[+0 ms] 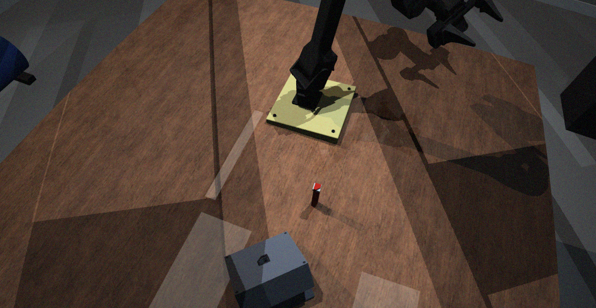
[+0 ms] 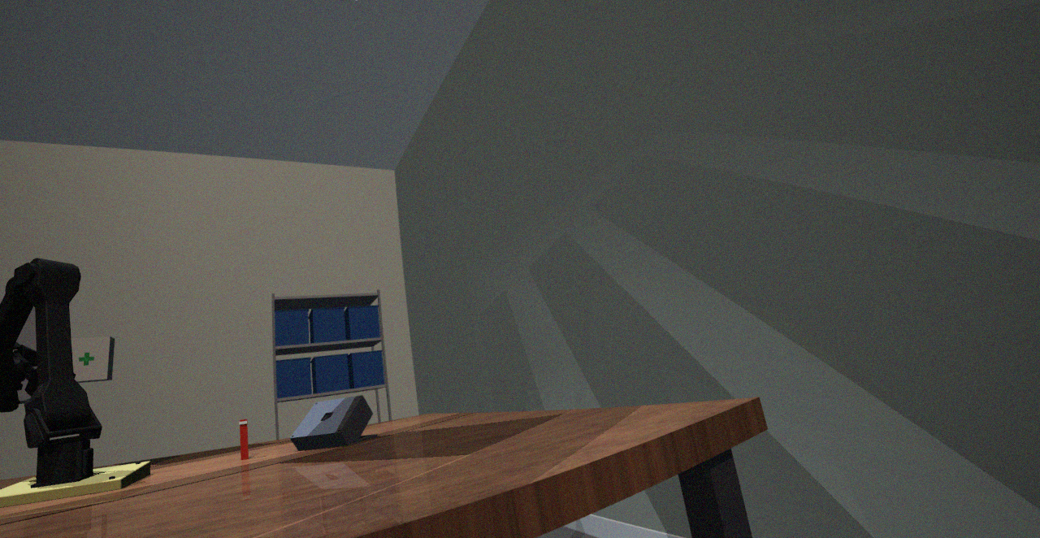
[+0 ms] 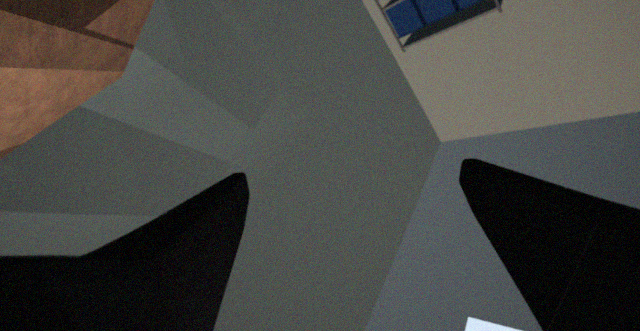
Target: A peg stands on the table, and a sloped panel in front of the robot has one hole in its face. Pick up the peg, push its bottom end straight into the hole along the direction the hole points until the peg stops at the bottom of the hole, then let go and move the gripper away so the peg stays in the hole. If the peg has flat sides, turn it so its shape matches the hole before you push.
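A wooden tabletop striped with light and shadow fills a grey-walled room. The red peg stands upright between the yellow base plate and the grey sloped panel. The gripper hangs high above, well away from the peg, fingers spread wide, holding nothing.

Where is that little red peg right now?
The red peg stands upright on the wooden table, seen in the top view between the arm's yellow base plate and the grey sloped panel, untouched.
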Action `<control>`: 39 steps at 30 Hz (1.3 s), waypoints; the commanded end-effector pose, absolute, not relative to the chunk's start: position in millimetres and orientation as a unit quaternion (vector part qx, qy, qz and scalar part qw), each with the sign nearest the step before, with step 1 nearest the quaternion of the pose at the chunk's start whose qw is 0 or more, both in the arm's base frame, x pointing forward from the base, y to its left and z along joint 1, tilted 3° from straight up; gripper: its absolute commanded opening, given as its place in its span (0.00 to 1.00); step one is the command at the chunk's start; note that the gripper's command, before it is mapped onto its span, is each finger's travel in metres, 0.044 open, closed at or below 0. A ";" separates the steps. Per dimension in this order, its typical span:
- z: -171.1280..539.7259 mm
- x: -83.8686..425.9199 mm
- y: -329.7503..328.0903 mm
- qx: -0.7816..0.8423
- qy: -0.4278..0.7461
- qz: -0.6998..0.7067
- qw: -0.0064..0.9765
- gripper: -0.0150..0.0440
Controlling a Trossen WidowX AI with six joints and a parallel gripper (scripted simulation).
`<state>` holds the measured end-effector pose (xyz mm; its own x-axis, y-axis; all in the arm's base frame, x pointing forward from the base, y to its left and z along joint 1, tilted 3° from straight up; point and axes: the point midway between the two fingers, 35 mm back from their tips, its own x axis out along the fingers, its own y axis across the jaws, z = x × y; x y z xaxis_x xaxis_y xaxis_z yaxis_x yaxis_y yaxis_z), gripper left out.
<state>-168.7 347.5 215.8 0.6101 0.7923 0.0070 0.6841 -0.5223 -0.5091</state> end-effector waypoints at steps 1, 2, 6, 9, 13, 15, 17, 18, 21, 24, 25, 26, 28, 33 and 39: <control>215.8 -168.4 348.2 -0.865 -0.427 0.114 0.238 0.98; 215.8 -167.5 350.3 -0.864 -0.428 0.114 0.239 1.00; 215.4 -159.3 364.9 -0.861 -0.429 0.117 0.246 1.00; 215.1 -151.0 373.4 -0.860 -0.425 0.122 0.255 1.00; 218.7 -140.0 386.6 -0.856 -0.423 0.129 0.268 1.00; 219.6 -134.0 392.3 -0.854 -0.420 0.133 0.275 1.00; 219.5 -127.7 397.1 -0.853 -0.417 0.137 0.281 1.00; 219.2 -124.5 399.2 -0.853 -0.415 0.139 0.284 1.00; 218.1 -114.2 405.7 -0.852 -0.408 0.146 0.294 1.00; 216.7 -102.2 412.5 -0.851 -0.399 0.155 0.305 1.00; 216.1 -98.1 414.6 -0.850 -0.396 0.158 0.309 1.00; 215.6 -94.0 416.7 -0.850 -0.393 0.160 0.312 1.00; 214.4 -85.6 420.7 -0.849 -0.387 0.167 0.319 1.00; 211.0 -64.1 429.5 -0.846 -0.369 0.183 0.338 1.00; 206.2 -37.2 437.8 -0.843 -0.345 0.203 0.360 1.00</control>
